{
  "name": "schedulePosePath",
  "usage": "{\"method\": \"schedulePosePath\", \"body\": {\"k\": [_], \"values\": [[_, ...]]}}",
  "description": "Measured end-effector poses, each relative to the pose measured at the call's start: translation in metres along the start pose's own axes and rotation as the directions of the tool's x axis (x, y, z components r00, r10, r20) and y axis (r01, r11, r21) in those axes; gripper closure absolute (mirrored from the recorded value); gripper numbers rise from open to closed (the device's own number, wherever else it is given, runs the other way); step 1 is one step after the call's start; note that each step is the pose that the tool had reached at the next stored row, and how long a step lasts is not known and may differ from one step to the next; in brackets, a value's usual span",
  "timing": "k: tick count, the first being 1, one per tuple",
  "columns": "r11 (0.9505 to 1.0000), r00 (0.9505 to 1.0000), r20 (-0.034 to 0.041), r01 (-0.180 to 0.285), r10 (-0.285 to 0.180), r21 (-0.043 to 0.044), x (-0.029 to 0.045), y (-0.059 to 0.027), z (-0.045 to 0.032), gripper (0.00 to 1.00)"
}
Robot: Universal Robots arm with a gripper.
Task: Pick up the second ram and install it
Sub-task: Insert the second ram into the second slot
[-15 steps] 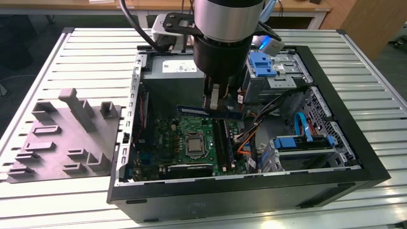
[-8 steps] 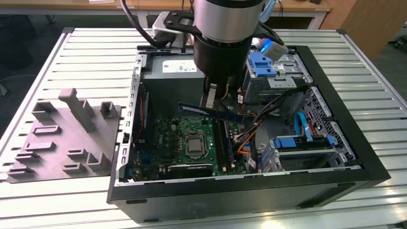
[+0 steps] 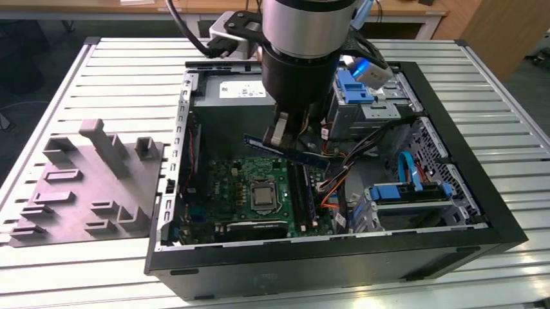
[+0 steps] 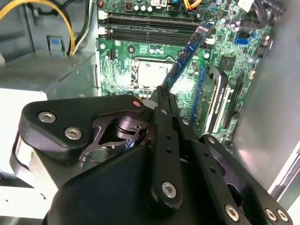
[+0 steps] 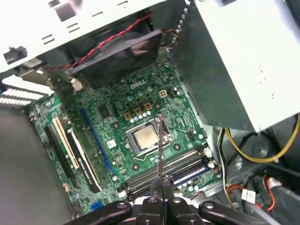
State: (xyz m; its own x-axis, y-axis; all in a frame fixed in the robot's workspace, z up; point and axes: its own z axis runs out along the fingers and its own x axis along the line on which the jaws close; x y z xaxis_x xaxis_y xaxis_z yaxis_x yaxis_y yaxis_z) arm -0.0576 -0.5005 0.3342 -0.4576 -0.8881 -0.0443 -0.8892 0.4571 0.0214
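My jaws are closed on the second ram [image 4: 188,48] near its middle. The gripper [image 3: 280,133] hangs inside the open computer case [image 3: 344,261], and the board sits raised and slanted above the motherboard [image 3: 243,175], over the memory slots [image 5: 161,172] beside the processor socket [image 5: 144,137]. Room is tight: the power supply [image 3: 230,90] is against the case's far wall, and the drive cage [image 3: 413,193] and cables [image 3: 339,177] lie toward the exterior view's right. The case stands on a slatted metal table [image 3: 507,129], with a grey moulded fixture [image 3: 86,187] beside its left wall.
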Motion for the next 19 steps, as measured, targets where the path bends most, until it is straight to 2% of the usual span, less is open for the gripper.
{"method": "schedulePosePath", "body": {"k": [5, 9, 14, 19], "values": [[0.9958, 0.9958, 0.0021, -0.091, 0.091, 0.004, 0.0, 0.0, 0.0003, 0.89], [0.9867, 0.9867, 0.0041, -0.163, 0.163, 0.007, 0.0, 0.0, 0.0007, 0.89], [0.9678, 0.9678, 0.0068, -0.252, 0.251, 0.0105, 0.0, 0.0, 0.001, 0.89], [0.9408, 0.9408, 0.0099, -0.339, 0.339, 0.0138, 0.0001, 0.0, 0.0014, 0.89]]}}
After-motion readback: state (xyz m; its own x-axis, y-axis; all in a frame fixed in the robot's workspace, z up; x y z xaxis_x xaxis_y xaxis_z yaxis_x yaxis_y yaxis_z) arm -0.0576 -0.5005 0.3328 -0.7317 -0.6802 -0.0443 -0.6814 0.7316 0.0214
